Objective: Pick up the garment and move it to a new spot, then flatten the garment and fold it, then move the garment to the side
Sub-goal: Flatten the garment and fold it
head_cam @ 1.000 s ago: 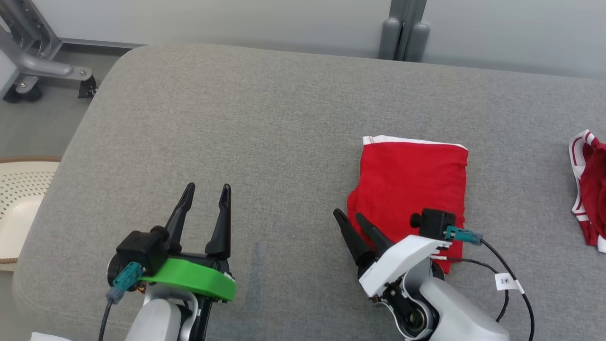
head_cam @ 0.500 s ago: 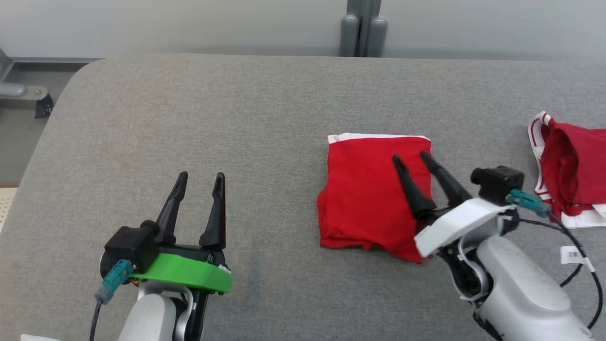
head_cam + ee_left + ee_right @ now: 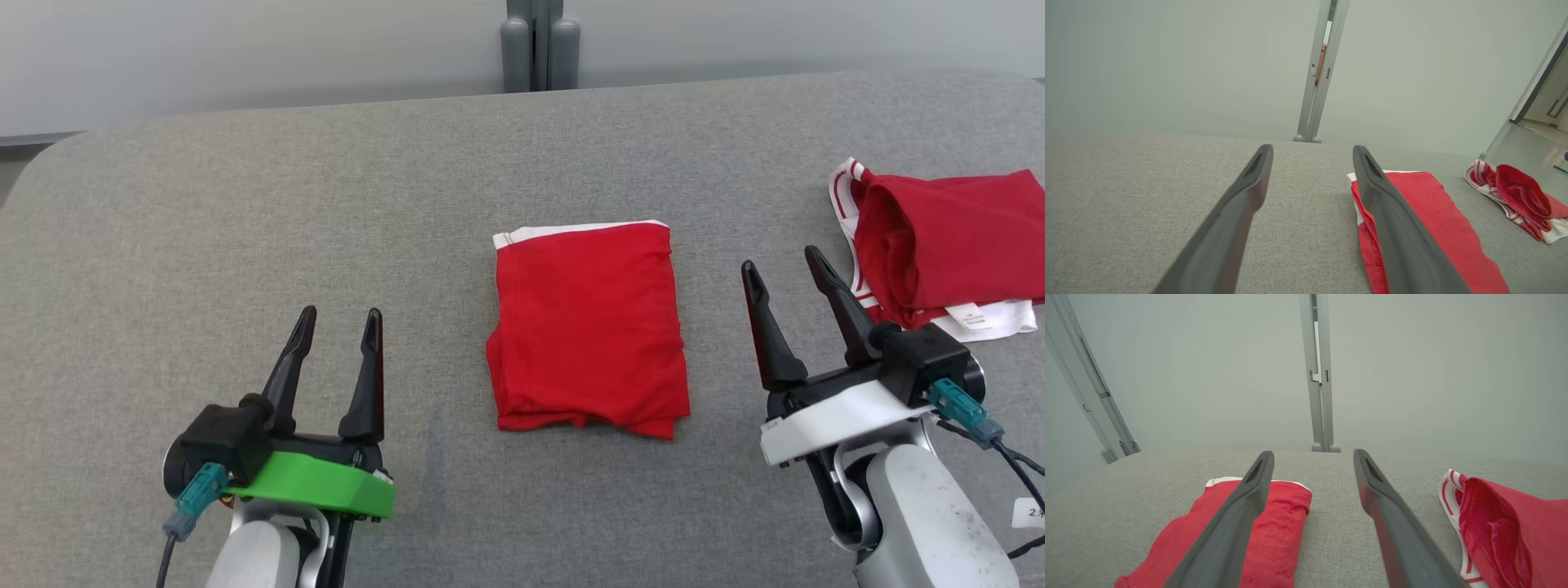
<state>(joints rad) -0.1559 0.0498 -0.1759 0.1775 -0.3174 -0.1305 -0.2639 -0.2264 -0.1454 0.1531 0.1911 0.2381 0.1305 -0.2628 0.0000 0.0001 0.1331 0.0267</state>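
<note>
Head view: You see the folded red garment (image 3: 588, 327) lying flat in the middle of the grey desk (image 3: 245, 229). Your left tool (image 3: 335, 325) rests to its left, wide open and holding nothing. Your right tool (image 3: 784, 265) sits to its right, also wide open and empty. A second red garment (image 3: 939, 245) lies bunched near the right edge.

Left wrist view: The folded red garment (image 3: 1425, 220) is just beside your right-hand finger, not touched.

Right wrist view: The folded red garment (image 3: 1274, 522) is low on the left, the second red garment (image 3: 1506, 526) low on the right.

Step in hand: The fold looks done, so you probably slide it aside next.

Tip: Pinch all the layers at one edge, or the fold will open.
</note>
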